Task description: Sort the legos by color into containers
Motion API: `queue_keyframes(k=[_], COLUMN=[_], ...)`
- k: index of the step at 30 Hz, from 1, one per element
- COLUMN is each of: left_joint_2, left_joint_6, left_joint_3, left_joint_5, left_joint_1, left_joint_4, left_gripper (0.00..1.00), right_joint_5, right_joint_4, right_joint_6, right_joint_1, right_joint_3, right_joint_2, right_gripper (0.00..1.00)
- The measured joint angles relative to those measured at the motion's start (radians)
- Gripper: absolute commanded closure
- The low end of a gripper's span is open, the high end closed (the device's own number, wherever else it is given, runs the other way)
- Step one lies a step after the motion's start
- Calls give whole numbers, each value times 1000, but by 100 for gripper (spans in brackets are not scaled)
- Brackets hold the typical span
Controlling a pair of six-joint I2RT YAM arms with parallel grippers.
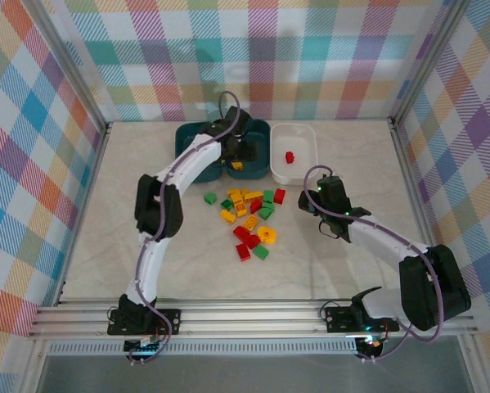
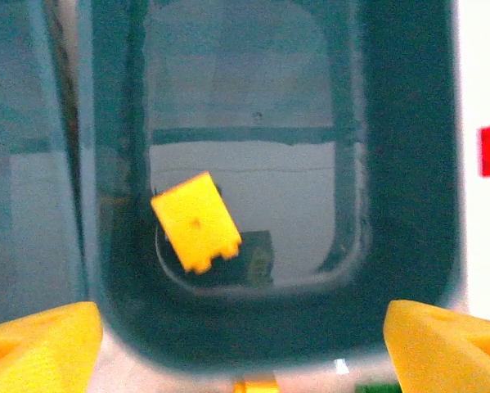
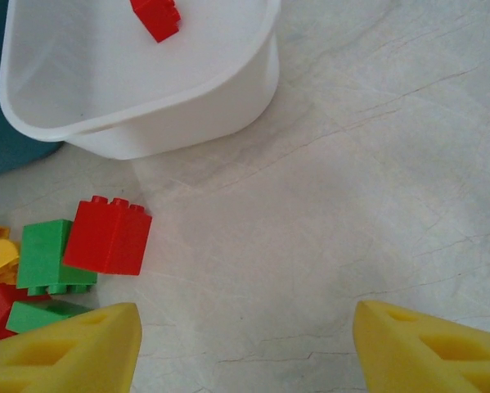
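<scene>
Right wrist view had the right fingers (image 3: 65,352) nearest, spread wide with nothing but bare table (image 3: 351,205) between them. Just beyond them, to their left, lay a loose red brick (image 3: 110,237). It touched a green brick (image 3: 52,255) at the right fringe of the pile (image 1: 246,214). Its row of studs ran roughly parallel to the line from one fingertip to the other, so I judged a sideways shift and perhaps a wrist turn would be needed before closing. The right arm was plainly the nearer one to it.

Farther on stood the white tub (image 3: 187,115), holding a single red brick (image 3: 156,16) (the right home for the loose one, by colour). The pile itself sat about mid-table, red, yellow and green mixed together.

Against the far edge, the left fingers (image 2: 40,340) hung over the right-hand teal tub (image 2: 408,164), parted wide and gripping nothing. Below them was a yellow brick (image 2: 195,221), tilted. Whether it was resting on the floor or dropping, I could not tell. The left-hand teal tub (image 1: 183,143) beside it was partly hidden by the arm, so its contents were unclear.
</scene>
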Motion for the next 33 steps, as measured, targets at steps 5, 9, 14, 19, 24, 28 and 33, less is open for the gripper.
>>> queue_keyframes(k=[5,9,14,19,24,28,33], left_joint_2=[-326,-458,-409,-334,-260,-217,-218], left_joint_6=[-139,-285,-416,-517,-584,-613,-624], left_joint_3=[-388,-633,-705,-686,-682,-684,-704], left_joint_5=[-53,-32,-18,-32,-10,4,4], left_joint_1=[-16,10,51,67,97,113,115], left_joint_4=[92,163,180,180,200,219,247], left_gripper=[12,13,17,22,32,48,75], right_joint_5=[-18,-21,-25,-25,-25,-25,-25], right_joint_4=[1,-4,-3,-3,-3,-3,-3], right_joint_6=[12,12,12,12,12,12,12], right_joint_1=[0,0,0,0,0,0,0], right_joint_3=[0,0,0,0,0,0,0], right_joint_2=[10,26,26,24,15,7,6], right_gripper=[31,30,30,30,30,30,30])
